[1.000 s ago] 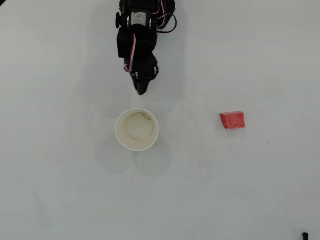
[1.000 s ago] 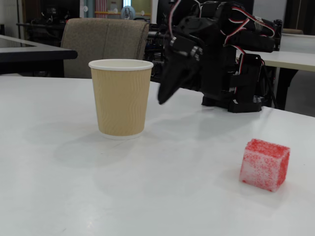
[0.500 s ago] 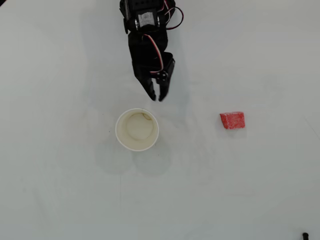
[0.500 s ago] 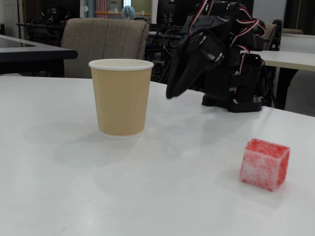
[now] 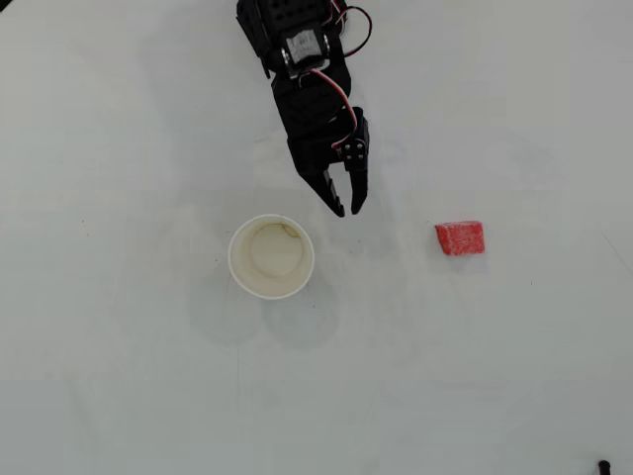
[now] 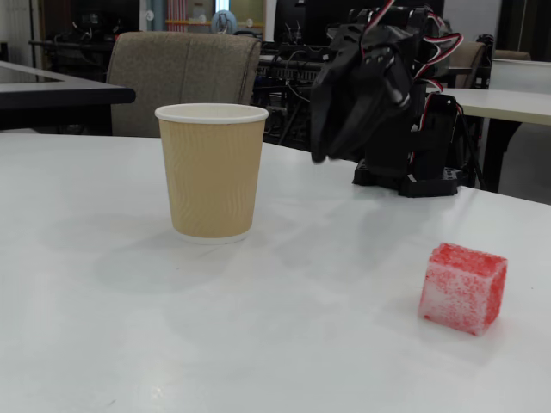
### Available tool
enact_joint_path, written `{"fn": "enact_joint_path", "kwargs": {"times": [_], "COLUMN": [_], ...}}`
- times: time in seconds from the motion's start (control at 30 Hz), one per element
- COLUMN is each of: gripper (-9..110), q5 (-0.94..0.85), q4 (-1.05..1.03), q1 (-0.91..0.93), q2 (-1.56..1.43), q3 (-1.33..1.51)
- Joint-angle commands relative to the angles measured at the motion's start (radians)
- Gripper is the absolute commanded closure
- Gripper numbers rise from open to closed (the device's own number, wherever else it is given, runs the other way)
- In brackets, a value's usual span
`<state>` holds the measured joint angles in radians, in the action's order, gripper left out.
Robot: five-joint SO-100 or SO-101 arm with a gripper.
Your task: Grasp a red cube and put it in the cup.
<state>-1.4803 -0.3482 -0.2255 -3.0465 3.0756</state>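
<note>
On a white table [image 5: 119,376] the cube [image 5: 460,237] lies on its own in the overhead view, to the right of the cup [image 5: 271,256] and well apart from it, with nothing touching it. In the fixed view the cube [image 6: 463,286] sits low at the right, nearer the camera than the cup [image 6: 212,169], its red surface speckled with pale patches. The cup stands upright; from above it shows as a white ring with a cream inside and holds nothing, and from the side its wall is tan and ribbed under a white rim. The arm [image 5: 302,69] comes in from the top edge of the overhead view, black with red and white wires, and points down the picture. The gripper [image 5: 347,210] hangs just above and to the right of the cup's rim in that view, between cup and cube but much nearer the cup. Its two fingertips stand slightly apart with a narrow gap between them, and they grip nothing. In the fixed view the gripper [image 6: 331,142] is raised off the table, to the right of the cup and clear of it. A chair [image 6: 185,77] stands behind the table, and more tables and gear fill the background.
</note>
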Motion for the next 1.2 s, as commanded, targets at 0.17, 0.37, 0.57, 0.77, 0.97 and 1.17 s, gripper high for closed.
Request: {"fn": "enact_joint_path", "kwargs": {"times": [0.17, 0.37, 0.57, 0.77, 0.97, 1.17], "gripper": [98, 94, 87, 84, 84, 84], "q5": [-0.081, -0.081, -0.109, -0.11, -0.11, -0.11], "q4": [0.227, 0.333, 0.442, 0.52, 0.549, 0.549], "q1": [0.029, 0.023, 0.018, -0.005, -0.051, -0.143], "q2": [0.42, 0.698, 0.904, 1.043, 1.109, 1.049], "q3": [-0.146, -0.33, -0.42, -0.482, -0.529, -0.497]}}
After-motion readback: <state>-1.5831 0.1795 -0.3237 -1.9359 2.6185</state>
